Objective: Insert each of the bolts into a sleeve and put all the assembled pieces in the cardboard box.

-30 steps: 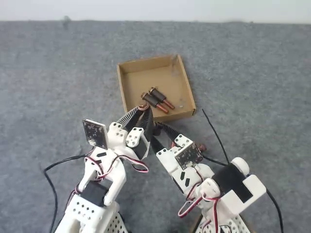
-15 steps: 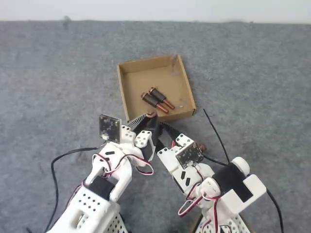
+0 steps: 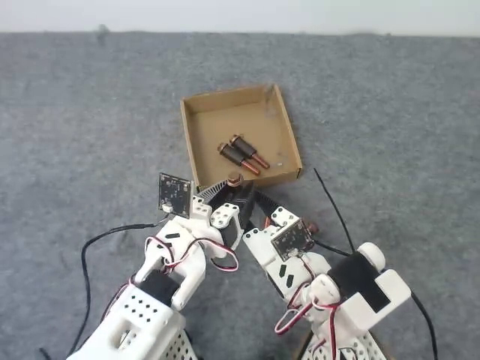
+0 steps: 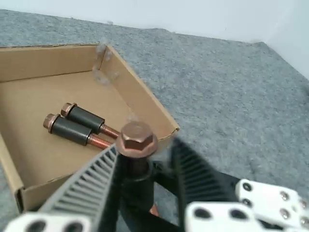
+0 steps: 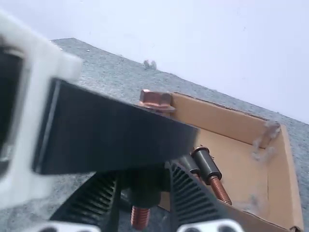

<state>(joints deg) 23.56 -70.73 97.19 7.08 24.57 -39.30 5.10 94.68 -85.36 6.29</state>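
A copper hex-head bolt [image 3: 235,179] stands upright just in front of the cardboard box [image 3: 193,154], where both arms meet. My left gripper [image 4: 142,164] is opening around the bolt [image 4: 137,138] below its head. A black sleeve [image 5: 145,189] sits around the shank, and my right gripper [image 5: 145,195] is shut on it. The threaded tip [image 5: 139,217] pokes out under the sleeve. Two assembled pieces [image 3: 241,156] lie side by side inside the box [image 4: 145,96].
Grey carpet covers the table. A black cable [image 3: 330,202] runs right of the box's front corner and another cable [image 3: 105,240] curls at the left arm's side. A white wall borders the far edge.
The left arm swung right and slightly back from the box, carrying the bolt from the box's front edge to the right gripper's sleeve. The right arm stayed still.
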